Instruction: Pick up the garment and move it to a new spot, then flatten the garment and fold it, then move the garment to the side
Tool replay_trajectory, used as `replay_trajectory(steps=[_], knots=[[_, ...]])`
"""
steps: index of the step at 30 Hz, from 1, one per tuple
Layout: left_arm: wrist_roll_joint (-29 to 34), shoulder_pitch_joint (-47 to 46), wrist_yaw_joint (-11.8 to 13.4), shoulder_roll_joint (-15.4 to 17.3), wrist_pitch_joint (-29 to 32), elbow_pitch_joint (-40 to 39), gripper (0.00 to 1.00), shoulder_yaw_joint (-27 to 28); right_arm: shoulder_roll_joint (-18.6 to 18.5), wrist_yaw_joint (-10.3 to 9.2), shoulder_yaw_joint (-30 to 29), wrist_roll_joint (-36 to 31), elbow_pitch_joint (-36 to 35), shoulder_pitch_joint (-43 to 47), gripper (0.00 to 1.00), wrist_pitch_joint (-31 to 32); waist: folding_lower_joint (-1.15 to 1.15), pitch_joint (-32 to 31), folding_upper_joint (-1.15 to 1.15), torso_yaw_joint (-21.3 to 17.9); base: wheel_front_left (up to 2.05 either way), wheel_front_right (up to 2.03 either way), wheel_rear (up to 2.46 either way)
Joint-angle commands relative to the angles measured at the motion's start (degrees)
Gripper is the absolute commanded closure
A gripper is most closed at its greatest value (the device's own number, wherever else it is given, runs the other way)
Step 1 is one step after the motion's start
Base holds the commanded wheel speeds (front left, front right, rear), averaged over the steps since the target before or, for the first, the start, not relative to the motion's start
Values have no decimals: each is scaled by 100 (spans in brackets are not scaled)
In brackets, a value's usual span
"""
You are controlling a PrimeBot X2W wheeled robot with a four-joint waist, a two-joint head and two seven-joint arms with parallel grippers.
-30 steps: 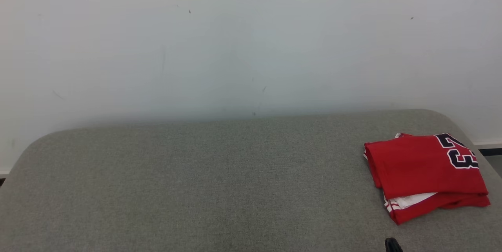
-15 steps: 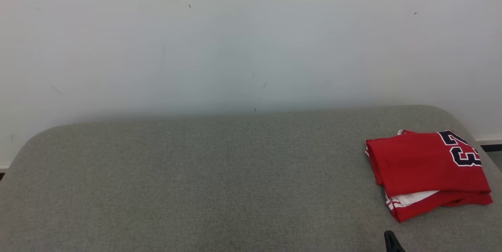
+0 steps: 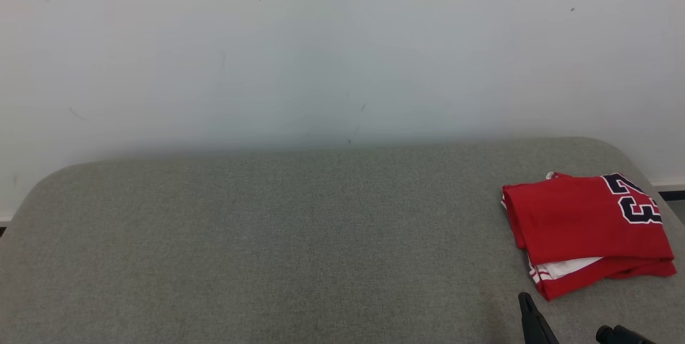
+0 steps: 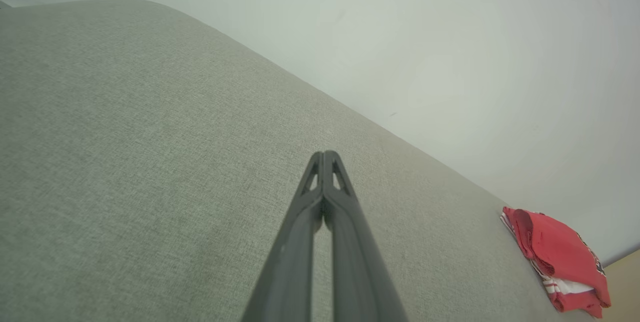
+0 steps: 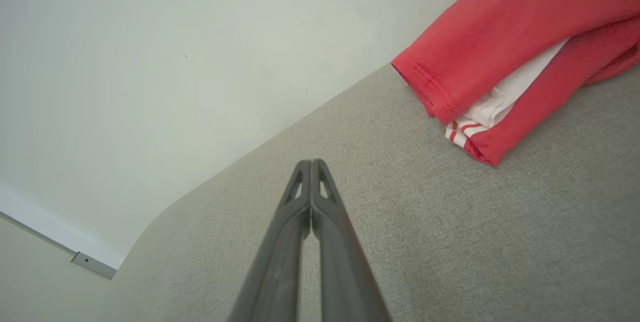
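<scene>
Observe garment (image 3: pixel 586 226) folded flat by the far right corner of the table (image 3: pixel 267 237), apparently set aside as the final step, and left tool (image 4: pixel 324 152) and right tool (image 5: pixel 311 162) pressed together, empty, clear of cloth, with no grasp apparently left to make.

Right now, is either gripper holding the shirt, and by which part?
Nothing is held: left gripper and right gripper are both shut, empty, apart from the folded shirt.
</scene>
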Motion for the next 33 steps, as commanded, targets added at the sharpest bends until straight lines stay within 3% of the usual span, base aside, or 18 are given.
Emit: replay_trajectory(steps=[1,33], knots=[[-298,-155,16,-11,40,-131,100,79,13,1,-1,269,-7,-235,100,76,-1,20,0,4,0,0,0],[-2681,-315,32,-35,425,-404,100,569,85,3,28,2517,555,-1200,100,758,-1,289,0,49,0,0,0]])
